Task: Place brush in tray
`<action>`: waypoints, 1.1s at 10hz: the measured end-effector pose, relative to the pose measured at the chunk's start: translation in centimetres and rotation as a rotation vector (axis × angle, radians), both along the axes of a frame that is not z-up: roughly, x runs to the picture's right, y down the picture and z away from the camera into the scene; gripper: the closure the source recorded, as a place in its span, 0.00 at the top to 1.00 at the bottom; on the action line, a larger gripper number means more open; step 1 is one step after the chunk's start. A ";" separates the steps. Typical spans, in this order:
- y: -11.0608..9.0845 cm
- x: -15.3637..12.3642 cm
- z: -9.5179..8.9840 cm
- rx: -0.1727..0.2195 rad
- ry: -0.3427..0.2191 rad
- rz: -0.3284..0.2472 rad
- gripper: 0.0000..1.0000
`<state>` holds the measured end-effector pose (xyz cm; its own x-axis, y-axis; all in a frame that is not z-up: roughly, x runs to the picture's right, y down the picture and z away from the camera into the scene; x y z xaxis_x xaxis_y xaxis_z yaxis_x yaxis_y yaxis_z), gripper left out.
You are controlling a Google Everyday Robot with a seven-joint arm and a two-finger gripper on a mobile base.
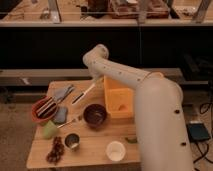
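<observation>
Reaching arm: the big white arm (150,100) rises at the right, bends over the far edge of the table (95,156) and comes down toward its middle.
Gripper: the gripper (98,80) is at the arm's end, just beyond the tray's far left corner and at the upper end of the brush.
Grip: it cannot be told whether the claw is spread or pressed together.
Brush: the brush (83,94) is on a slant, left of the tray and outside it. Its upper end is by the gripper and its lower end points toward the red-orange bowl (35,112). Whether it rests on the wood or hangs clear cannot be told.
Tray: the tray (116,100) stands on the table's right half, its right side hidden behind the arm.
Near the brush: a grey-blue cloth (62,92) is just to its left and a dark bowl (95,115) is below it.
Front of table: a fork (70,121), a green cup (49,130), a metal cup (72,141) and a white cup (116,150).
</observation>
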<state>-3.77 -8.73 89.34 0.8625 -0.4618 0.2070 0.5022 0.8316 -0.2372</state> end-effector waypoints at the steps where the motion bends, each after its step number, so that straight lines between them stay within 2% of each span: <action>1: -1.6 0.9 -1.5 0.019 -0.005 0.019 0.00; 2: -2.6 1.4 -2.7 0.027 -0.019 0.039 0.00; 4: -5.3 2.7 -5.7 0.042 -0.108 0.120 0.00; 6: -6.7 3.7 -7.3 0.044 -0.163 0.173 0.00; 8: -7.1 4.7 -7.6 0.023 -0.159 0.221 0.00; 11: -5.6 11.2 -5.6 -0.025 -0.073 0.326 0.00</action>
<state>7.41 -14.35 83.78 0.9463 -0.1583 0.2818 0.2275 0.9455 -0.2328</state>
